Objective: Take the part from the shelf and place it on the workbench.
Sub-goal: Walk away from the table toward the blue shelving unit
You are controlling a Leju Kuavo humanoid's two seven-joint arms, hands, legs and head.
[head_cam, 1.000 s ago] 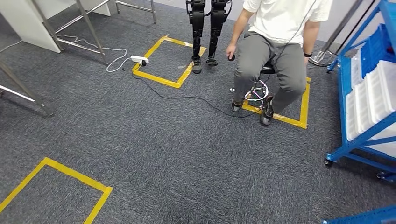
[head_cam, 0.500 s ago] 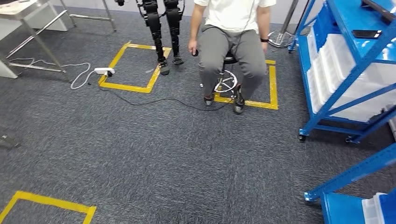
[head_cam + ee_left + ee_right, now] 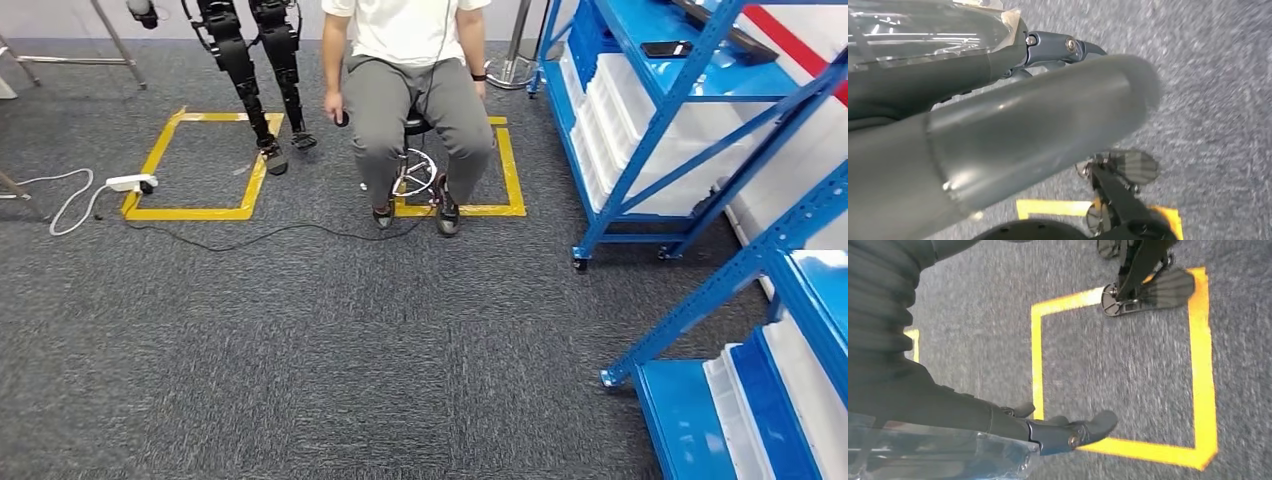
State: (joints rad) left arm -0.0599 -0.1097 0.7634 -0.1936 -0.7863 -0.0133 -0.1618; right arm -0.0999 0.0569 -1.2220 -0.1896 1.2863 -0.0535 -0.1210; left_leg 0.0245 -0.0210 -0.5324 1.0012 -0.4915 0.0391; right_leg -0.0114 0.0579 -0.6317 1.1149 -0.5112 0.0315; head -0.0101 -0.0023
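Observation:
Two blue shelves stand on the right in the head view. The farther shelf (image 3: pixel 612 150) holds white bins (image 3: pixel 640 115) and a flat dark object (image 3: pixel 667 48) on an upper level. The nearer shelf (image 3: pixel 790 290) has white bins (image 3: pixel 740 420) on its lowest level. I cannot tell which item is the part. My left hand (image 3: pixel 1038 120) hangs over grey carpet, its thick thumb across the picture, holding nothing. My right hand (image 3: pixel 1068 432) also hangs over the carpet with its fingers stretched out and nothing in it.
A person (image 3: pixel 412 60) sits on a stool inside a yellow tape square (image 3: pixel 510 160), left of the farther shelf. Another robot's black legs (image 3: pixel 255 80) stand by a second tape square (image 3: pixel 190 212). A power strip (image 3: pixel 130 183) and cable (image 3: pixel 260 235) lie on the carpet.
The camera has turned to the right: the person, the other robot and the tape squares have slid left, and the blue shelves have come further into the picture.

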